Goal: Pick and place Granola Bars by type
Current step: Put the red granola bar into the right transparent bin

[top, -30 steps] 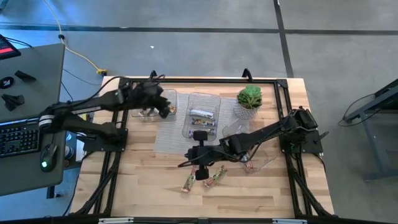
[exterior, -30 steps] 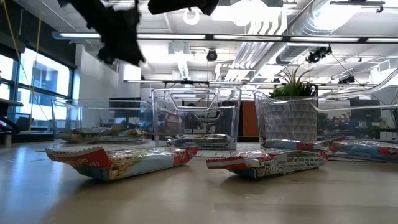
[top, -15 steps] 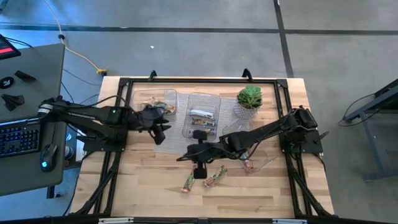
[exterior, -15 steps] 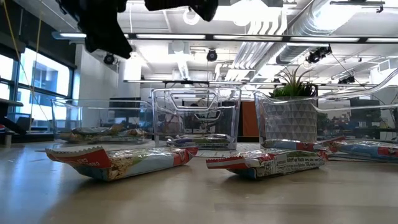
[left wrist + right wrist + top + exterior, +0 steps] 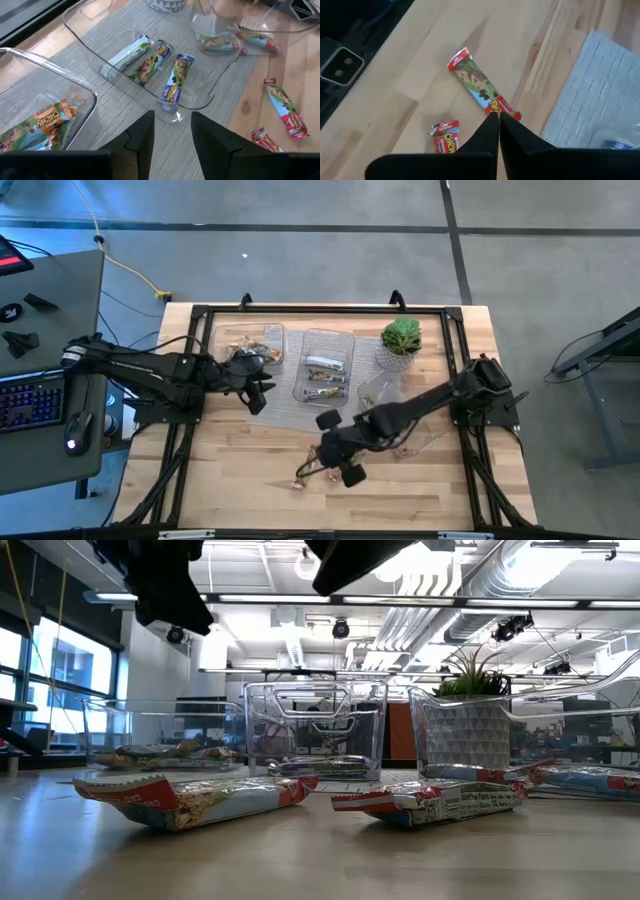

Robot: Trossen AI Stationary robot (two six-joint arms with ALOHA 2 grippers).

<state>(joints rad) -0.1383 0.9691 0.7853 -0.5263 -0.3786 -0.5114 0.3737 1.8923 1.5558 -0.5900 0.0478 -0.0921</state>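
Two granola bars with red-ended wrappers lie flat on the bare wood near the table's front: one [image 5: 480,92] and a second [image 5: 445,135], seen in the low view as the left bar [image 5: 190,800] and the right bar [image 5: 440,802]. My right gripper [image 5: 495,119] hangs shut above them, tips tilted down and clear of the nearer bar. My left gripper [image 5: 171,135] stands open and holds nothing, over the grey mat [image 5: 270,405] between the left tray [image 5: 250,345] and the middle tray [image 5: 150,65]. That middle tray holds three bars.
A third clear tray [image 5: 405,435] with bars sits at the right of the mat, and a small potted plant [image 5: 401,340] stands at the back right. Black frame rails [image 5: 320,308] run round the table's edges. Bare wood [image 5: 240,470] shows at the front left.
My left gripper has swung from above the left tray toward the near edge and come to rest over the mat. My right gripper has moved toward the near edge and a little down. It has rolled and tipped further downward over the two bars, which have not moved.
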